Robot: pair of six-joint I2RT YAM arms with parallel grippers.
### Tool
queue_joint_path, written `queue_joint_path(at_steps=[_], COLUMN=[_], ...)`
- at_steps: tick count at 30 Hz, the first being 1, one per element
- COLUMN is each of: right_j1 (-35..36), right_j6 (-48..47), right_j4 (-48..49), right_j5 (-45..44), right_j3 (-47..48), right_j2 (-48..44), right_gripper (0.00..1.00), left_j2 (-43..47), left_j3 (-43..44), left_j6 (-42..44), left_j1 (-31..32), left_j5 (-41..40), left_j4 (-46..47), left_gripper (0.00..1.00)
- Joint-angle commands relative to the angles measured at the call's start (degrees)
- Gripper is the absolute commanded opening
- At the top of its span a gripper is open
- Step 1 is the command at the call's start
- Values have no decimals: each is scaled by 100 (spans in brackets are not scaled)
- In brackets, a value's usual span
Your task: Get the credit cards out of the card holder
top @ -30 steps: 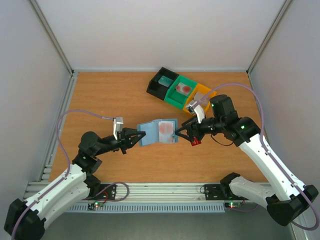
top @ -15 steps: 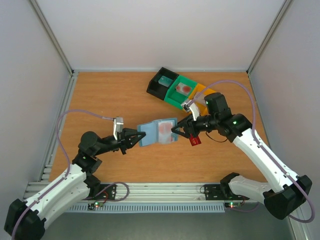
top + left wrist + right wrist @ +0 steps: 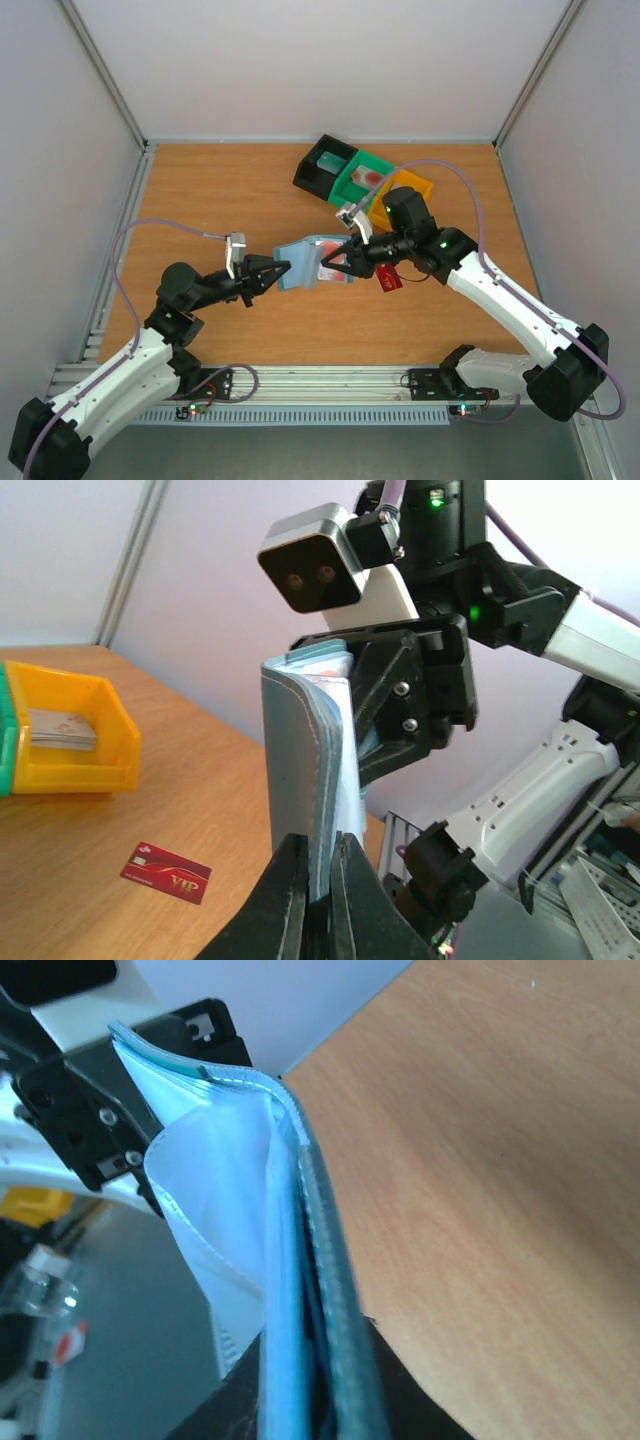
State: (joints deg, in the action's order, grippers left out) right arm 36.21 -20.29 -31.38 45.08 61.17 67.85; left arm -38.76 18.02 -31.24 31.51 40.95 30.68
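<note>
Mid-air, left end effector (image 3: 284, 268) and right end effector (image 3: 332, 262) pinch card holder (image 3: 304, 264).

My left arm (image 3: 140, 350) and right arm (image 3: 500, 295) stretch inward, nearly meeting; left fingers (image 3: 285, 900) pinched tight, right fingers (image 3: 235, 1415) narrowed, grip unclear.

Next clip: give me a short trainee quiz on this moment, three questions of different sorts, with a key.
1. True or false: the dark red rectangular plastic card lies flat on the wooden table, outside the light blue soft bifold card holder.
2. What does the left gripper clamp? A) an edge of the holder; B) the red card; C) a bin wall.
3. How many open plastic bins stand at the table's far side, and in which colours?

Key:
1. True.
2. A.
3. Three: black bin, green bin, orange bin.
</note>
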Motion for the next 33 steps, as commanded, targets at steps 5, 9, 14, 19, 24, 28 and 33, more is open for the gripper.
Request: queue_joint_path(at_steps=[5,9,14,19,24,28,33], right_j1=[20,46,850,1564,1729,1799,1949], right_j6=[518,1359,1837,1639,1674,1632,1528], right_j4=[-502,-2312,-3564,-3263,-3145,-2880,-2593], right_j5=[-1162,-3915,-6280,-5711,-5521,-4809,-4254], right_j3=[598,1447,2268,2984,3125,3186,3245], right_j2=[167,783,1661,2262,2084,1969,1924], right_gripper=[1,1,1,1,1,1,1], left_j2=[49,43,15,-161,-109,-250,-353], left_j3=[36,44,26,80,71,62,0], left_j6=[222,758,737,561,1003,1015,693], left_j1=[-31,-43,-42,101,92,92,106], left_j5=[-1562,-2115,-882,-958,-2572,-2298,-1874], left_j4=[-475,-827,-244,-575,-1520,-1317,-817], left_gripper=[59,84,68,93,99,99,99])
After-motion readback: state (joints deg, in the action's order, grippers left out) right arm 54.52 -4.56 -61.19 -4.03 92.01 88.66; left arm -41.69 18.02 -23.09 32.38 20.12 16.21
